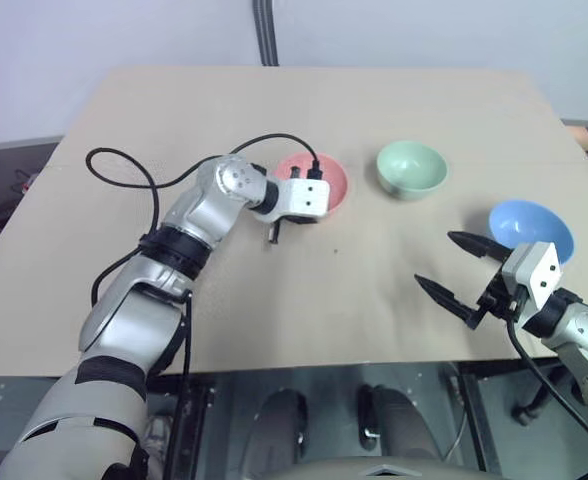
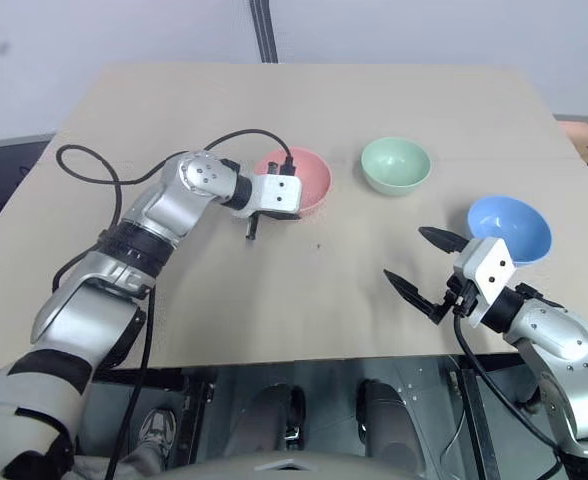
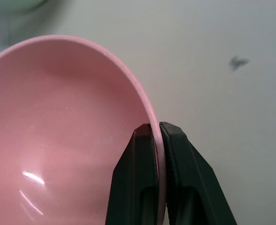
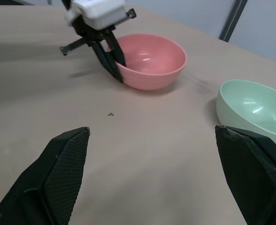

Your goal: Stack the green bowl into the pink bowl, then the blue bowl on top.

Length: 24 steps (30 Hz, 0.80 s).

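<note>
The pink bowl stands upright on the tan table, left of centre. My left gripper is shut on its near rim, one finger inside the bowl and one outside. To the right of the pink bowl sits the green bowl, empty. Further right, towards the table's right edge, is the empty blue bowl. My right gripper hovers open just left of the blue bowl, pointing towards the pink bowl, with nothing between its fingers.
The tan table has its front edge close below my arms. A black cable loops over the table from my left arm. A small dark speck lies near the centre. A grey conduit rises behind the table.
</note>
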Motion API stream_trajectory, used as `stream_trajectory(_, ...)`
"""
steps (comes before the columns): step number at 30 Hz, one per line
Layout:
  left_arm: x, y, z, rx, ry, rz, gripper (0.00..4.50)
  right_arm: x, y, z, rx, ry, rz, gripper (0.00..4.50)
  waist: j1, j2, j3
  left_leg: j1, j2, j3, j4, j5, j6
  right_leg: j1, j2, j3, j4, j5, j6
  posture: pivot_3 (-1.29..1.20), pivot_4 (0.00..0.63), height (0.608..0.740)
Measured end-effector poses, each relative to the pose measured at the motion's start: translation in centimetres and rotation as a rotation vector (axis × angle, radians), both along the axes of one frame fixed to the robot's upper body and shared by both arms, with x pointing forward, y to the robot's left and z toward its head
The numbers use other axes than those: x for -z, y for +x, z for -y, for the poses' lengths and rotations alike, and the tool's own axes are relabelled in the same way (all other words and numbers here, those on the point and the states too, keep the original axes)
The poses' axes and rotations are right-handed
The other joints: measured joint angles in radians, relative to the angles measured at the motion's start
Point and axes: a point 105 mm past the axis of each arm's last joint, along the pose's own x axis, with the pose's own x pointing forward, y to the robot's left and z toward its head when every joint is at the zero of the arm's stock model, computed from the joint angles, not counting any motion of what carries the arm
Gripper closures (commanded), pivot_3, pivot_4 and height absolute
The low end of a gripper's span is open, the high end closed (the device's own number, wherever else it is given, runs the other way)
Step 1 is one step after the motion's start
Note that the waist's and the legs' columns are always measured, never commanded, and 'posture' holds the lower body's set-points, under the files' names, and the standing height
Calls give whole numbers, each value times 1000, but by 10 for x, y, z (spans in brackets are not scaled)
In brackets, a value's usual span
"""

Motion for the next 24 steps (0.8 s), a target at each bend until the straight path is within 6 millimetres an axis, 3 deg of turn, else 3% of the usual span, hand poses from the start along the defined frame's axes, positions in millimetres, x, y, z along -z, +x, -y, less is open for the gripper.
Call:
stream_trajectory(2, 1, -13, 1, 57, -16, -26, 4462, 0, 0, 0, 0, 0, 3, 0, -2, 0, 0, 0, 0, 0, 0, 0, 0, -1, 0, 0, 0, 0, 0, 0, 150, 740)
stream_trajectory(5, 3, -53, 8, 236, -56, -107, 4462, 1, 1, 2, 12, -1, -3, 0, 0, 0, 0, 0, 0, -1, 1, 0, 0, -1, 0, 1, 1, 1, -2, 0, 150, 740)
stream_trajectory(8, 2, -69, 11, 311, -47, -126, 4462, 1, 1, 2, 15, 2, -1, 0, 4, 0, 0, 0, 0, -1, 2, 0, 0, 1, 0, 0, 1, -1, 1, 0, 150, 740)
stream_trajectory(12, 8, -69, 16, 316, -37, -123, 2985, 3, 4, 4, 49, 18, -18, 0, 3, 0, 0, 6, -1, -1, 2, 0, 0, 7, 0, 1, 1, -2, 1, 0, 150, 740)
stream_trajectory(14, 9, -69, 20, 322, -41, -112, 1933, 4, 6, 6, 66, 17, -26, 0, 2, 0, -1, 6, -1, -1, 2, 0, 0, 7, 1, 2, 1, -1, 1, 0, 150, 740)
stream_trajectory(15, 9, -69, 20, 318, -42, -107, 1129, 4, 6, 6, 74, 14, -25, 0, 1, 0, -1, 6, 0, -1, 2, 0, 0, 6, 1, 2, 1, -1, 2, 0, 150, 740)
stream_trajectory(18, 9, -67, 19, 291, -62, -108, 93, 3, 9, 8, 89, -10, -5, 0, -2, 0, -1, 7, 0, -1, 1, 0, 0, 6, 3, 4, 2, -1, 2, 0, 150, 740)
stream_trajectory(23, -8, -67, 5, 140, -231, -149, 41, -2, 28, 5, 99, -61, 46, 0, -13, 0, 0, 9, 2, -1, 2, 0, 0, 5, 3, 7, 2, -1, 2, 0, 150, 740)
stream_trajectory(24, -24, -69, -7, 67, -343, -159, 41, -3, 40, 4, 93, -117, 60, 0, -24, 0, 0, 9, 1, -1, 1, 0, 0, 5, 3, 7, 3, -1, 2, 0, 150, 740)
